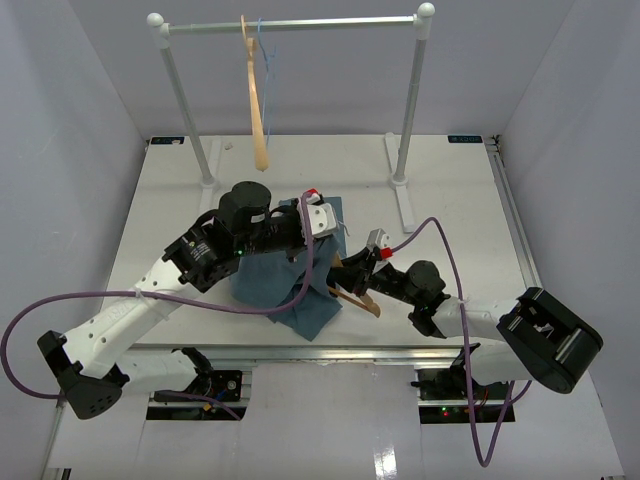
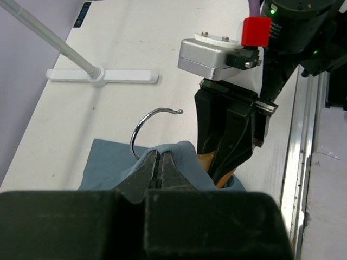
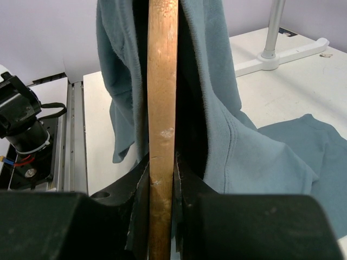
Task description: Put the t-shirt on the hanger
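Observation:
The teal-blue t-shirt (image 1: 270, 285) lies bunched on the table between my arms. My left gripper (image 1: 329, 233) is shut on a fold of its cloth, seen up close in the left wrist view (image 2: 157, 161). My right gripper (image 1: 345, 275) is shut on a wooden arm of the hanger (image 1: 358, 300). In the right wrist view the wooden bar (image 3: 161, 108) runs up between the jaws, with the t-shirt (image 3: 255, 157) draped on both sides of it. The hanger's grey metal hook (image 2: 142, 127) sticks out above the cloth (image 2: 108, 160), just beyond my left fingertips.
A white clothes rail (image 1: 290, 24) stands at the back, carrying another wooden hanger (image 1: 257, 100) and a thin blue wire hanger (image 1: 266, 50). Its right post and foot (image 1: 404, 185) are near my right gripper. The rail's foot also shows in the left wrist view (image 2: 100, 76).

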